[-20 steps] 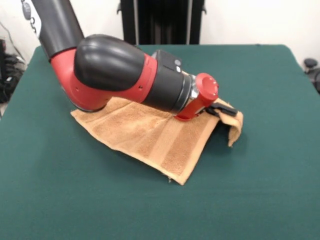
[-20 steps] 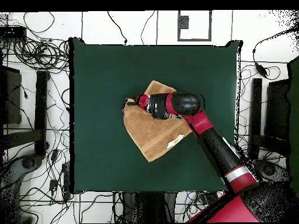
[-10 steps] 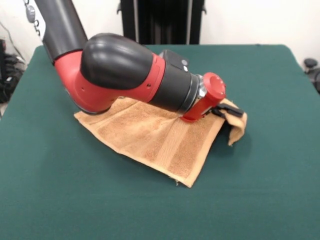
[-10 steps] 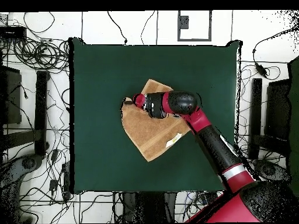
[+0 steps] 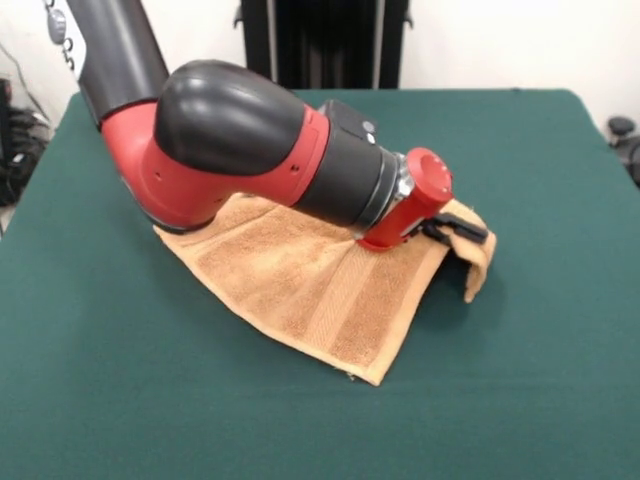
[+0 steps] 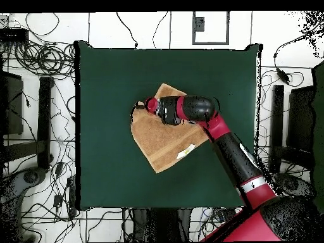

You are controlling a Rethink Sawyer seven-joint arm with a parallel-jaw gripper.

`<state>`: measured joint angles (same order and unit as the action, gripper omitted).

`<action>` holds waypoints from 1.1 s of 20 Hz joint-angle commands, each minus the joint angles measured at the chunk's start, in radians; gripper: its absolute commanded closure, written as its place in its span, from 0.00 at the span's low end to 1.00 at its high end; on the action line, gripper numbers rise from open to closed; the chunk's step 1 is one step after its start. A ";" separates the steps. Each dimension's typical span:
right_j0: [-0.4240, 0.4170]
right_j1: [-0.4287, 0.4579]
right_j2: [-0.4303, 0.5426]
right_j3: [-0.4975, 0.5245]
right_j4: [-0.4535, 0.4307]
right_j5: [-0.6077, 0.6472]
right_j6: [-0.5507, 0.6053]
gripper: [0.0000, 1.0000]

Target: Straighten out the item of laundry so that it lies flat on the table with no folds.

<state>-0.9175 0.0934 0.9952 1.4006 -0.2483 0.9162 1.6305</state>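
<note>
gripper [image 5: 458,229] clenched on towel [image 5: 300,275] corner, raised off bench [image 5: 540,380] | risk: corner slips, fold drops back

Tan-orange towel [image 5: 300,275] mid-table [image 5: 520,380], 1 corner lifted, draped

A pale white floor [image 6: 288,50] strewn with tangled black cables [image 6: 38,60] surrounds the setup, densest toward 9 o'clock.
</note>
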 commanded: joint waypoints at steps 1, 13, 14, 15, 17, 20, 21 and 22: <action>0.025 -0.041 0.004 -0.092 -0.076 0.005 -0.272 1.00; -0.026 -0.175 -0.095 -0.116 -0.358 -0.027 -0.345 1.00; -0.030 -0.179 -0.095 -0.116 -0.377 -0.034 -0.346 1.00; -0.036 -0.177 -0.093 -0.126 -0.394 -0.032 -0.360 1.00; -0.049 -0.153 -0.077 -0.141 -0.407 -0.025 -0.382 1.00; -0.050 -0.135 -0.058 -0.151 -0.429 -0.028 -0.392 1.00; -0.044 -0.134 -0.052 -0.148 -0.438 -0.043 -0.384 1.00; -0.043 -0.133 -0.050 -0.147 -0.441 -0.046 -0.376 1.00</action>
<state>-0.9832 -0.0695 0.9930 1.3505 -0.6106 0.9168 1.6044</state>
